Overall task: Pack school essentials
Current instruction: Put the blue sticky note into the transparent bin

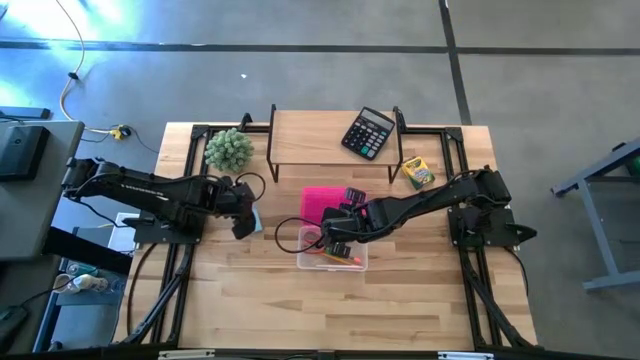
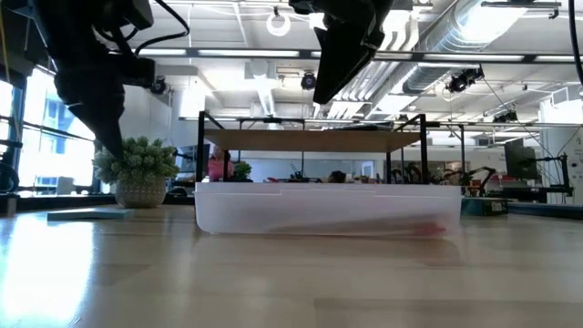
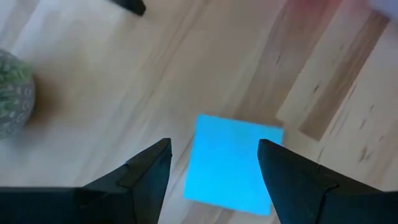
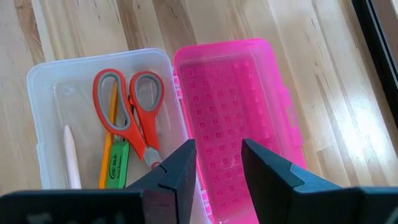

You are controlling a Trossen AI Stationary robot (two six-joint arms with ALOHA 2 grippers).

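Clear box (image 4: 43, 74) on the surface holds scissors (image 4: 127, 115), pencils (image 4: 111, 134), green piece (image 4: 115, 165); pink lid (image 4: 236, 118) lies open beside it. Right gripper (image 4: 217, 165) hangs above, fingers apart, empty. Left gripper (image 3: 214, 165), fingers apart, hovers over the notepad (image 3: 233, 162); crayon box (image 1: 417, 172) near the calculator (image 1: 368, 132).

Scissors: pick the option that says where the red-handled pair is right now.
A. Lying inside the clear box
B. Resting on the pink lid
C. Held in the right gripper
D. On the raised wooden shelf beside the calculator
A: the right wrist view shows the red-handled scissors lying flat inside the clear box, next to the open pink lid, while the right gripper hovers above with nothing between its fingers.
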